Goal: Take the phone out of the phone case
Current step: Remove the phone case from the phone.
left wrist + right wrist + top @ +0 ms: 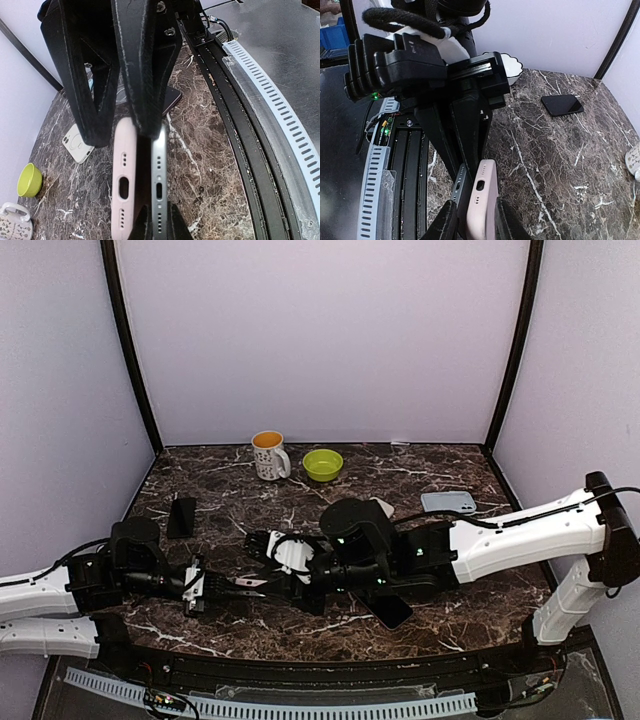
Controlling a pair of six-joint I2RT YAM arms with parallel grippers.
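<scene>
- The left hand [121,136] pinched the grey phone.
- The grey phone [159,190] sat just beside the case, over the desk's [200,165] near half, left of centre.
- The right hand [475,225] flanked both; its grip could not be told.

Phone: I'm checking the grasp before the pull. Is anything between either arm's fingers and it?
Nothing visible. The left fingers pinch the phone at one end; the right fingers flank the phone and pink case together at the other end, with no other object between.
</scene>
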